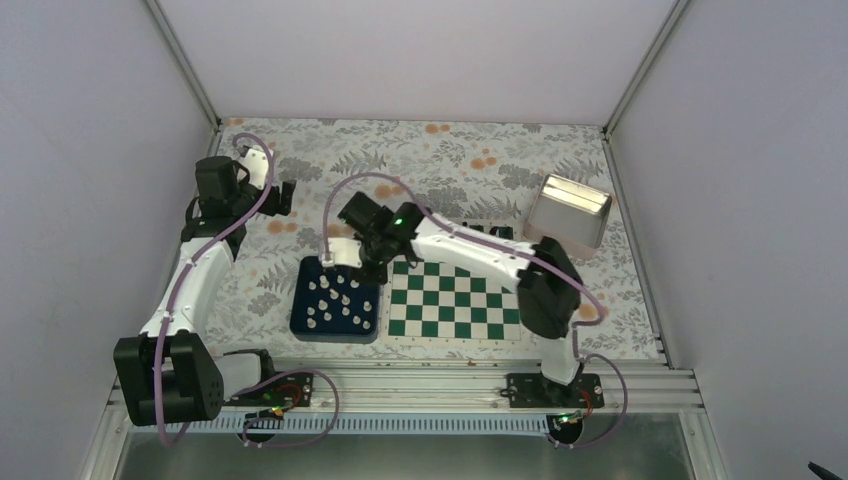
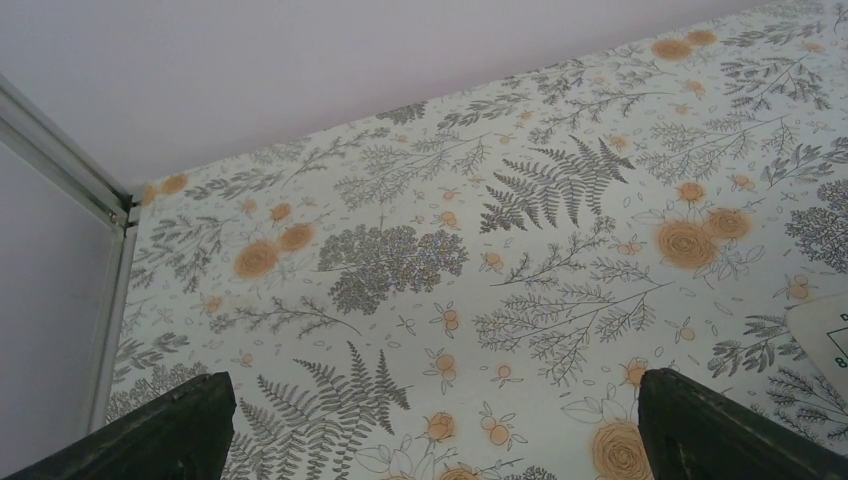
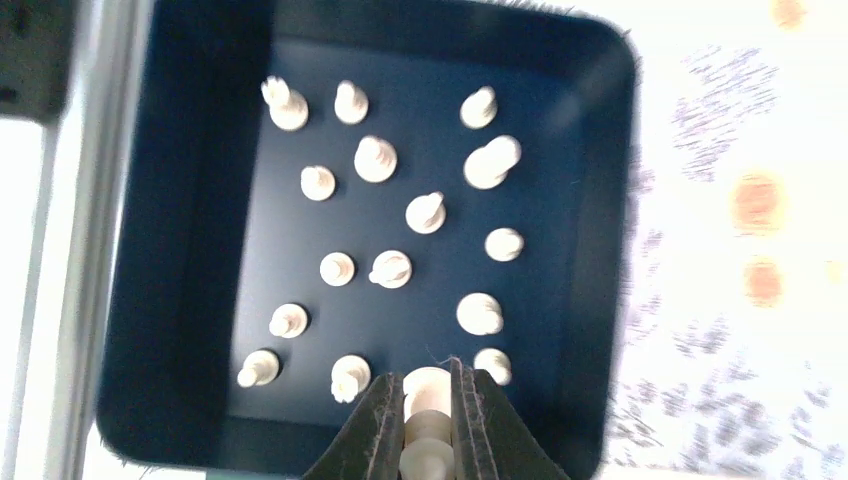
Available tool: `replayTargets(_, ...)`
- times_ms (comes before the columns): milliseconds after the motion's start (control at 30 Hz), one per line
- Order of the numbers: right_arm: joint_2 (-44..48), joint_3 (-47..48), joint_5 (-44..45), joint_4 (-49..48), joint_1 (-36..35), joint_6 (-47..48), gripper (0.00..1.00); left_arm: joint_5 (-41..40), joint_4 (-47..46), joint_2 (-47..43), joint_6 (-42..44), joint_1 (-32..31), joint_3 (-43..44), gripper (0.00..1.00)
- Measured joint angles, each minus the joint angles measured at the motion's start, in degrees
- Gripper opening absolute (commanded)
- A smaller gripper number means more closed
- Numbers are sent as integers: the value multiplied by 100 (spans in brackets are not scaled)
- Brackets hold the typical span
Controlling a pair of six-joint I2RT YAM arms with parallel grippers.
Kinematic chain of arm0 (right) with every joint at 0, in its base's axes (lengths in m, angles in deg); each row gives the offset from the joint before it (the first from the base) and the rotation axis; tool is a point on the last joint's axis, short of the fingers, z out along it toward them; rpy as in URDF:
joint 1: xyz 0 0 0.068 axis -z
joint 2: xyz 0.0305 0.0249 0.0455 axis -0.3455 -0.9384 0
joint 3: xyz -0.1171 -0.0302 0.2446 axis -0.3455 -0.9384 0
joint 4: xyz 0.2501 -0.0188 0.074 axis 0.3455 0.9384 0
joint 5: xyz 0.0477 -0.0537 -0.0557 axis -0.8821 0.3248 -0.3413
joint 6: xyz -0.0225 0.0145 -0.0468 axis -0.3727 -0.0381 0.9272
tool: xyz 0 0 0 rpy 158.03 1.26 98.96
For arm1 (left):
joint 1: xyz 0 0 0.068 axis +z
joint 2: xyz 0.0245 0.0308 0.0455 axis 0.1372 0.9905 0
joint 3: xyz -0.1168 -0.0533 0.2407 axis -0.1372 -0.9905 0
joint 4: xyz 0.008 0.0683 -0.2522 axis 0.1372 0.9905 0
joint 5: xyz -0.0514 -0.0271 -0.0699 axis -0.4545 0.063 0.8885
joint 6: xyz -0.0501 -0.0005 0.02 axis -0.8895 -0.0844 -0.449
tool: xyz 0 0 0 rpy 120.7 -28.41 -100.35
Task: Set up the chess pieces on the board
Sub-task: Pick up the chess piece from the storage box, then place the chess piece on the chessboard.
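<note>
Chess pieces (image 3: 481, 314) stand close on both sides of the right claw (image 3: 427, 385), with the tray wall (image 3: 250, 450) just behind. Open counter (image 2: 560, 250) lies ahead of the left claw (image 2: 435, 380).

My table (image 1: 450, 150): white cloth, grey ferns, orange flowers. On it, near side: dark blue square tray (image 1: 298, 308). Just beside tray, to my right: flat green-and-white check board (image 1: 455, 312). Far right corner: shiny metal box (image 1: 568, 212).

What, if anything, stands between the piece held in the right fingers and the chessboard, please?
Only the navy tray's wall beside the board; the right fingers hold their piece over the tray floor. The board's near squares look bare.
</note>
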Motion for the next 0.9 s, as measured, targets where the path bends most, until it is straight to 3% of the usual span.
replayTargets(233,1268,-190,-494,52,758,-31,4,-15,0,0,2,0,0,100)
replayTargets(433,2103,-1287,-490,55,1585,-66,4,-28,-11,17,7,0,0,100)
replayTargets(900,3432,-4159,-251,-195,1650,-90,4,-203,-186,160,35,0,-2,100)
